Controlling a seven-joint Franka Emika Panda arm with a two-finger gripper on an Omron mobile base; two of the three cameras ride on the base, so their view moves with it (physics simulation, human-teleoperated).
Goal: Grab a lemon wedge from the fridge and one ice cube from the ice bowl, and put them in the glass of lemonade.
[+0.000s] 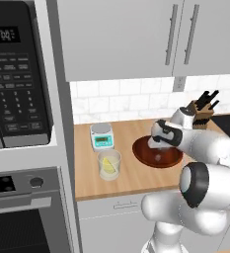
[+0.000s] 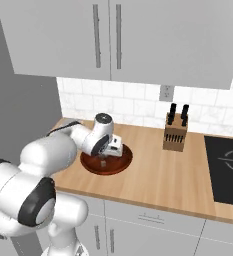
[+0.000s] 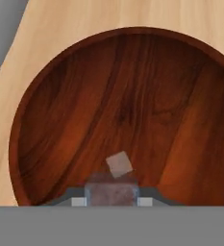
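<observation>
**Ice cube pinched and lifted off the bowl floor**

Worked over a wooden bench (image 1: 131,184), with the ice bowl (image 1: 140,153) as the landmark. Reached down with the white arm into that bowl from its near side. Found the glass of lemonade (image 1: 109,172) just left of the ice bowl, close to its rim but not touching it, with a small white scale (image 1: 101,136) just behind the glass.

Held the fingers (image 3: 78,202) only a narrow gap apart, raised well above the ice bowl's floor. Appeared to have them closed on a pale, cloudy ice cube (image 3: 112,192) that filled the gap between them. Left a second small cube (image 3: 119,165) loose on the bowl floor just ahead of the held one, well below it and not touching it.

Saw the lemon wedge (image 1: 106,162) already sitting in the glass of lemonade, so judged the ice to be the last item owed.

Judged the step in hand to be lifting the cube out and carrying it to the glass. Called for a straight rise first, high enough to clear the ice bowl's rim, with the pinch unchanged. Called next for a level move left of the ice bowl, a stop centred over the glass mouth, and a low release to avoid a splash or a knock against the tumbler. Risked a slip: small, smooth cube, thin hold.
</observation>
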